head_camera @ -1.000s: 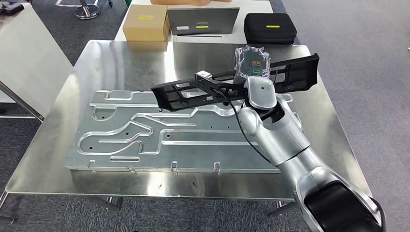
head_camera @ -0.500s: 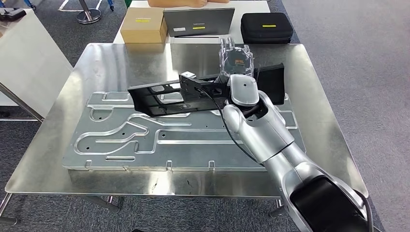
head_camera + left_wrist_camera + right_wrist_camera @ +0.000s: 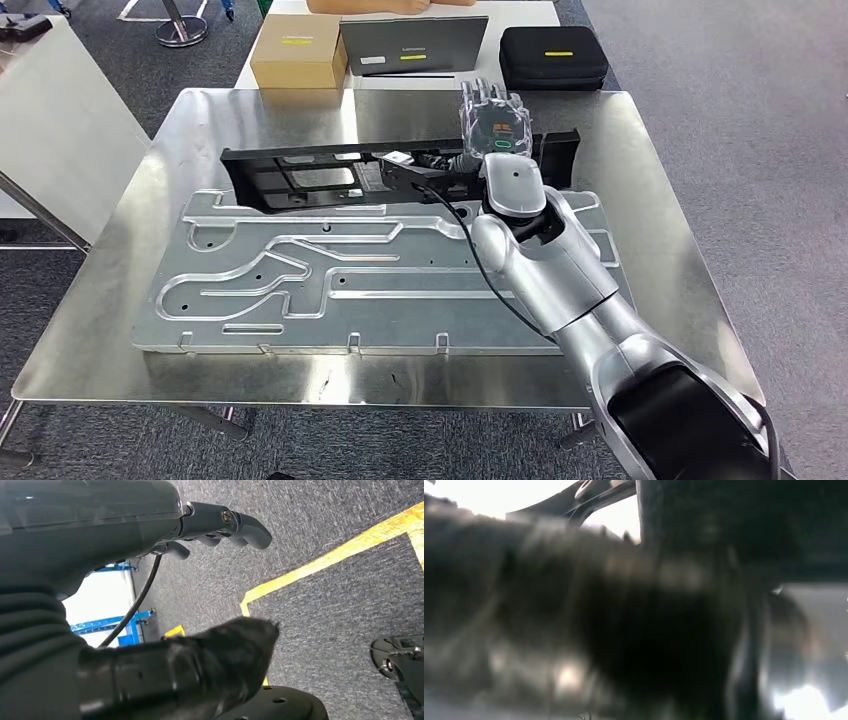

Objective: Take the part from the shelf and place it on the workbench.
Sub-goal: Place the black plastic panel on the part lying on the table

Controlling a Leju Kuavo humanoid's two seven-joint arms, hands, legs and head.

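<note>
The stainless workbench (image 3: 130, 230) stands on grey carpet and carries a large machined aluminium plate (image 3: 330, 285). The long black part (image 3: 300, 178) lies across the plate's far edge, gripped by the right hand (image 3: 492, 125). Lower it level before letting go. The left hand (image 3: 215, 525) hangs with fingers loosely curled, holding nothing. The laptop (image 3: 412, 45) bears a logo too small to read.

My right arm (image 3: 560, 290) is stretched forward and a bit to the left, silver forearm angled up from the bottom right corner. The right hand (image 3: 492, 125) sits out front in its clear cover, gripping the black part (image 3: 300, 175). My left hand (image 3: 150, 580) hangs low, fingers loosely curled, holding nothing.
</note>
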